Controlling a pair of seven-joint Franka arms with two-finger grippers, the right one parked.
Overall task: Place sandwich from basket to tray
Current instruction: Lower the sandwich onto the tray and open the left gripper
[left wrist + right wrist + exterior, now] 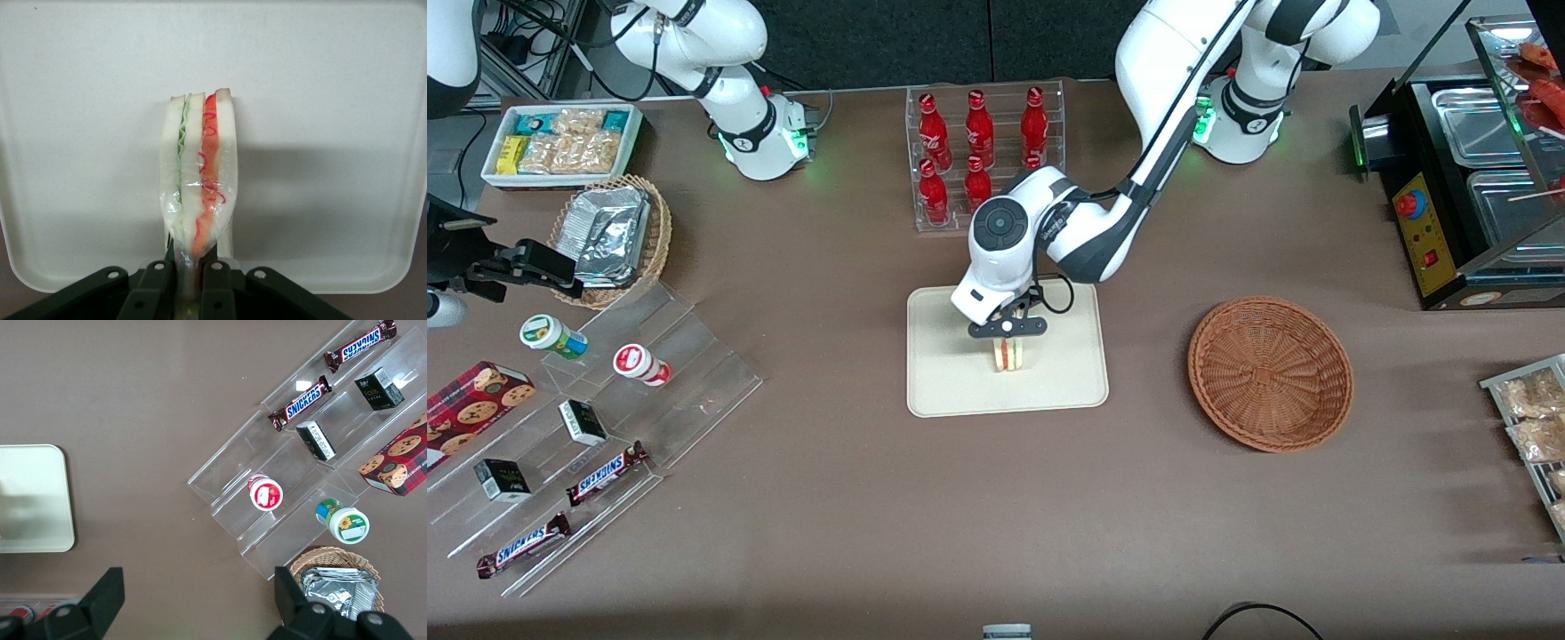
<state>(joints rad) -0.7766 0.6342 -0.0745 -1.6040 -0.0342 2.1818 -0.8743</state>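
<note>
My left gripper (1008, 331) hangs over the middle of the cream tray (951, 378) and is shut on the sandwich (1009, 354). The wrapped wedge stands on edge, white bread with green and red-orange filling, its lower end at or just above the tray floor. In the left wrist view the black fingers (155, 293) pinch the narrow wrapped tip of the sandwich (200, 167), with the gripper (190, 288) above the tray (320, 133). The reddish-brown wicker basket (1269, 373) sits beside the tray, toward the working arm's end, with nothing in it.
A clear rack of red bottles (983, 151) stands farther from the front camera than the tray. Toward the parked arm's end are clear display steps (649, 373) with snacks, a tan basket of foil packets (609, 236) and a white snack bin (560, 142). A black food warmer (1458, 187) stands at the working arm's end.
</note>
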